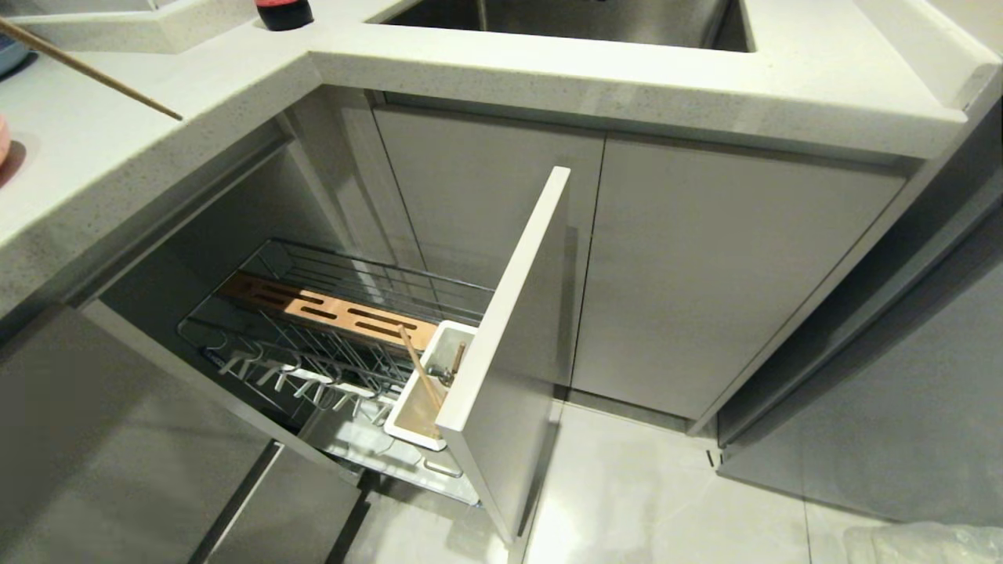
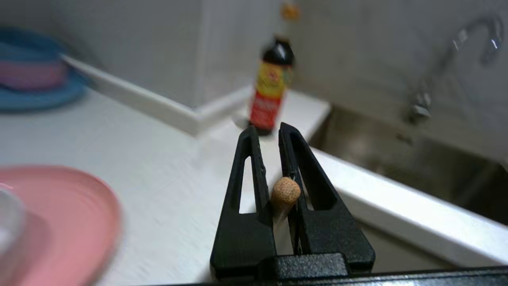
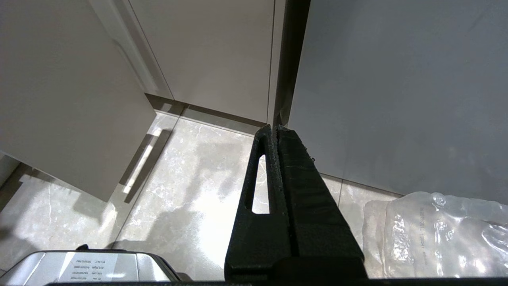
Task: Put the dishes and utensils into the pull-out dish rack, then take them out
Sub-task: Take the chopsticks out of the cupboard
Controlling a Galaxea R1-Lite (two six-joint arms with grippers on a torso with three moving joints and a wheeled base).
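Observation:
The pull-out dish rack point(image 1: 258, 270) stands drawn out below the counter, its pale front panel point(image 1: 509, 329) towards me. One chopstick point(image 1: 419, 372) leans in the white utensil cup point(image 1: 403, 419), with a short dark spoon point(image 1: 452, 366) beside it. My left gripper point(image 2: 266, 131) is shut on the other chopstick point(image 2: 285, 191), seen end-on between the fingers. It hangs over the white countertop; in the head view only that chopstick point(image 1: 86, 70) shows, slanting over the counter's left part. The salmon-pink plate point(image 2: 59, 222) lies on the counter close by. My right gripper point(image 3: 274, 128) is shut and empty above the floor.
A dark sauce bottle point(image 2: 272, 87) stands at the counter's corner beside the sink point(image 1: 564, 19) and its tap point(image 2: 456, 59). Blue and pink dishes point(image 2: 31, 79) are stacked at the far back of the counter. A clear plastic bag point(image 3: 436, 234) lies on the floor tiles.

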